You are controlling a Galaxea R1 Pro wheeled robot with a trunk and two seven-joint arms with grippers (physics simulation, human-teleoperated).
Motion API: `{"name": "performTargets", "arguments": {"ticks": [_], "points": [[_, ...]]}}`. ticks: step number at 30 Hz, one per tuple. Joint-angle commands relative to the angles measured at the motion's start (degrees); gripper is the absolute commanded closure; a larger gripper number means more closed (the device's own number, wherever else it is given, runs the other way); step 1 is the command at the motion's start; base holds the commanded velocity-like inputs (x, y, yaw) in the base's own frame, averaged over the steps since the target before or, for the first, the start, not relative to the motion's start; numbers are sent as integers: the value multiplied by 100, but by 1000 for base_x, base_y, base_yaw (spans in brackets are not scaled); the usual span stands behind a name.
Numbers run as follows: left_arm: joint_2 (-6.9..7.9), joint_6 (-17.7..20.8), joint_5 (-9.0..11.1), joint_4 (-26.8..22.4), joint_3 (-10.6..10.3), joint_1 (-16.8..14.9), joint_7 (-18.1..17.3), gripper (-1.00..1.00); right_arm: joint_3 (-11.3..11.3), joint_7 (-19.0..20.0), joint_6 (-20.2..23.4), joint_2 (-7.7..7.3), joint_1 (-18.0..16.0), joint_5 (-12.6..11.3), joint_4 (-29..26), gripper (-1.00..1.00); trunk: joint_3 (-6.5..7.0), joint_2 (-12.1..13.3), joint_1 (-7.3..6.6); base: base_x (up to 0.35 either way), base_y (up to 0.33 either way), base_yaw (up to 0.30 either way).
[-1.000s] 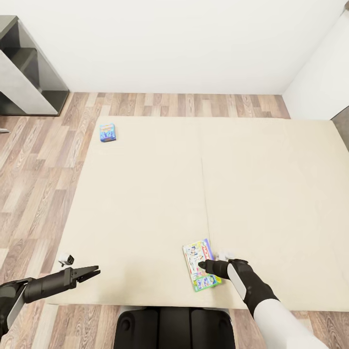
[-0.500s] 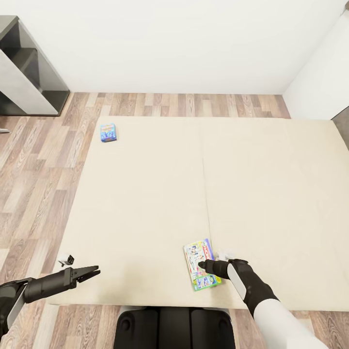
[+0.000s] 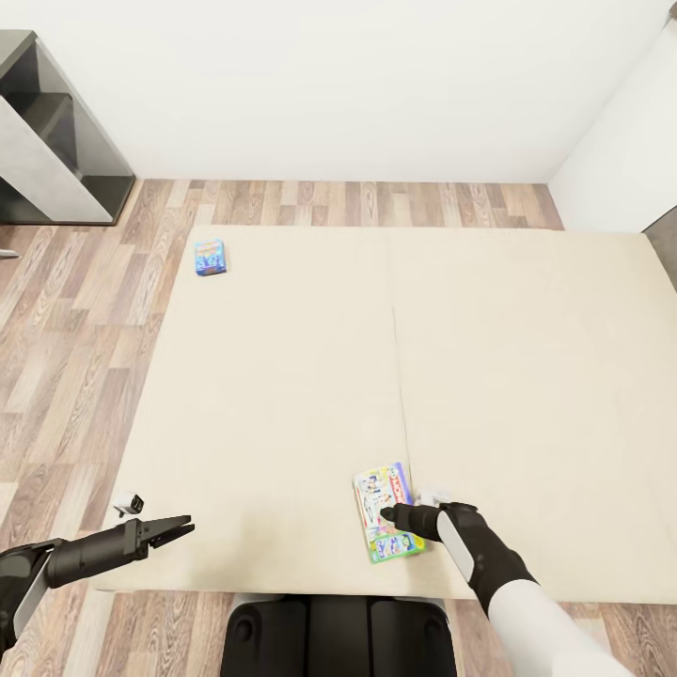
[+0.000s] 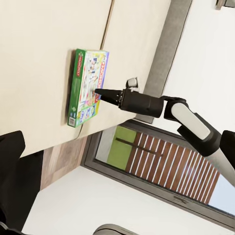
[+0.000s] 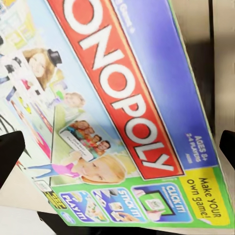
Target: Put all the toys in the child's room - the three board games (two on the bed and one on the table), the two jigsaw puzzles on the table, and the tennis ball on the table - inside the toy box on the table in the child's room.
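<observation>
At the far left stands a dark grey cabinet (image 3: 56,141) on the wood-plank floor (image 3: 66,320), against the white wall (image 3: 357,85). Near the left, the left gripper (image 3: 183,527) hovers over the near left corner of the bed (image 3: 282,395), its fingers spread open with nothing between them. At the bed's far left corner lies the small blue-teal board game (image 3: 209,256), flat on the beige mattress and well apart from either arm. Near the middle of the bed's near edge lies the green-edged Monopoly box (image 3: 383,512) (image 4: 88,85) (image 5: 122,117), flat, with its near end close to the mattress edge. The right gripper (image 3: 387,514) (image 4: 98,91) reaches over this box from the right, its tip above the lid; in the left wrist view its fingers are spread open, seen edge-on, gripping nothing. Whether the tip touches the lid I cannot tell. In the right wrist view the lid's red lettering appears close up, with dark fingertips (image 5: 11,156) at the sides.
</observation>
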Motion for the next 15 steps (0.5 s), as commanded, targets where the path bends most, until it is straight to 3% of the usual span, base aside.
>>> {"name": "performTargets", "arguments": {"ticks": [1, 15], "points": [[1, 61, -2, -1, -1, 0, -22, -100, 1, 4, 25, 8, -1, -6, -8, -100, -6, -9, 3, 0, 0, 0], [1, 61, -3, -1, 0, 2, -22, -100, 2, 4, 17, 23, -1, -1, -8, -100, -6, -9, 3, 0, 0, 0]]}}
